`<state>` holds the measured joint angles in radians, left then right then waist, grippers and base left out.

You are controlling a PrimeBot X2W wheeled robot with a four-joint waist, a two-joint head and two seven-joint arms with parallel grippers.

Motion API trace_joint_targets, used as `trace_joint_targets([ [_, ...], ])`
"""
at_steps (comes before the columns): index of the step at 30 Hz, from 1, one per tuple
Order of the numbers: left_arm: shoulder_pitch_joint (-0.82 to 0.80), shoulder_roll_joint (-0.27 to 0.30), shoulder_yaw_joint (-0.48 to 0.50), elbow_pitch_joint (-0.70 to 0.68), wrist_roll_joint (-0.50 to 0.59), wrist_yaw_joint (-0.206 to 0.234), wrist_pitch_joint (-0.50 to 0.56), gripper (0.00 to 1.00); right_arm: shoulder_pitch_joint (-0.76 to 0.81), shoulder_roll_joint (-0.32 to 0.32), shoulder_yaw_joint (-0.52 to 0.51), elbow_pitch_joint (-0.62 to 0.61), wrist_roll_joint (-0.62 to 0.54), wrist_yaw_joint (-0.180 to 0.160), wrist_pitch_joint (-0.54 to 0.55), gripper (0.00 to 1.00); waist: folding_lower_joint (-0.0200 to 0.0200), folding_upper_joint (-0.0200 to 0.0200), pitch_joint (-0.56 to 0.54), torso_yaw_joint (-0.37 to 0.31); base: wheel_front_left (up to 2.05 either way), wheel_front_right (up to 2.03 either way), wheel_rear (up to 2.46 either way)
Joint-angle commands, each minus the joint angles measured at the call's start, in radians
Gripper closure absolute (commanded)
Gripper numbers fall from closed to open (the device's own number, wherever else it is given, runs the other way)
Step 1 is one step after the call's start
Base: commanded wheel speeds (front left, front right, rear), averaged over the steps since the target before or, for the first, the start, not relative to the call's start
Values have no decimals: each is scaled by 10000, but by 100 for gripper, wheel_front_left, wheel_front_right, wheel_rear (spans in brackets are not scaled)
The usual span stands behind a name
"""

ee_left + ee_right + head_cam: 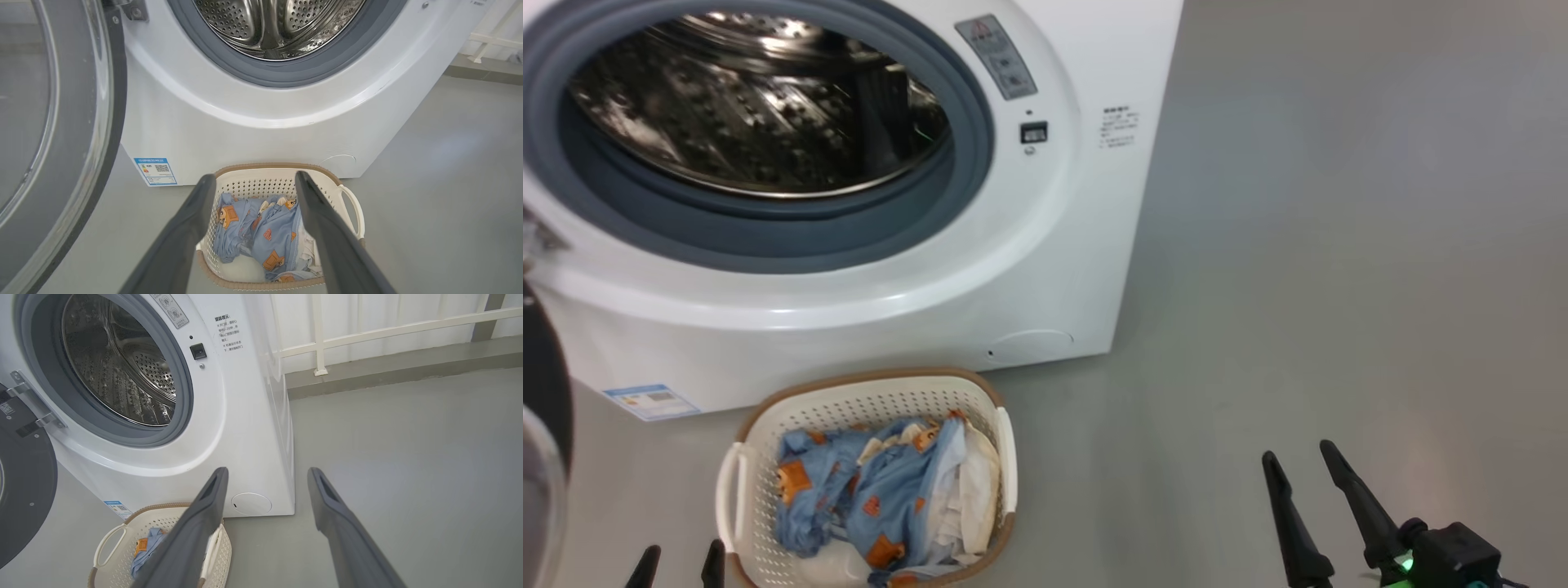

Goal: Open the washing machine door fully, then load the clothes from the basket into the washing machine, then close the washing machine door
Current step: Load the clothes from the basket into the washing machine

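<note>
The white washing machine [1045, 269] stands with its steel drum [760, 106] exposed. Its door [53, 134], black ring around clear glass, is swung wide open at the left. On the floor in front sits the cream basket [874, 400] holding the clothes [874, 490], light blue fabric with orange-brown patches and cream cloth. My left gripper [678, 563] is open just left of the basket; in the left wrist view the left gripper [255, 177] hangs above the clothes [261, 237] with nothing between its fingers. My right gripper [1298, 457] is open over bare floor, right of the basket.
Grey floor [1339, 245] stretches to the right of the machine. A white railing [388, 330] and a low ledge run behind it. A blue label sticker [649, 400] sits on the machine's lower left front.
</note>
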<state>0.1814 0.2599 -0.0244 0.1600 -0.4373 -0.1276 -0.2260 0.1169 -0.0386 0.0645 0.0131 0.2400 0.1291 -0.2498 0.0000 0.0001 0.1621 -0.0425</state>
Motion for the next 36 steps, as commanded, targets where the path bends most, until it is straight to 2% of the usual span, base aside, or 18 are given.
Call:
trace_joint_targets([
  [1, -592, 359, 266, -88, -137, -30, 60, 0, -352, -116, 381, -284, 53, 16, -120, 0, 0, -1, 650, -565, 0, 0, 0],
  [6, -966, 1208, -242, 461, -634, -30, 458, 0, -600, -116, 755, -604, 644, 16, -120, 0, 0, -1, 1486, -1337, 0, 0, 0],
  [11, -1357, 1822, -82, 1260, -1182, -30, 669, 0, -686, -116, 1249, -1094, 1389, 16, -120, 0, 0, -1, 2203, -2148, 0, 0, 0],
  [19, -2051, 2976, -651, 2528, -2171, -30, 1027, 0, -597, -116, 2035, -1965, 1790, 16, -120, 0, 0, -1, 3267, -3172, 0, 0, 0],
  [26, -2949, 4041, -1367, 3584, -2745, -30, 1037, 0, -561, -116, 2549, -2566, 1981, 16, -120, 0, 0, -1, 4314, -3709, 0, 0, 0],
  [36, -4203, 4653, -1741, 5074, -2784, 14, 1379, 0, -700, -116, 3062, -2908, 2131, 16, -120, 0, 0, -1, 5341, -4060, 0, 0, 0],
])
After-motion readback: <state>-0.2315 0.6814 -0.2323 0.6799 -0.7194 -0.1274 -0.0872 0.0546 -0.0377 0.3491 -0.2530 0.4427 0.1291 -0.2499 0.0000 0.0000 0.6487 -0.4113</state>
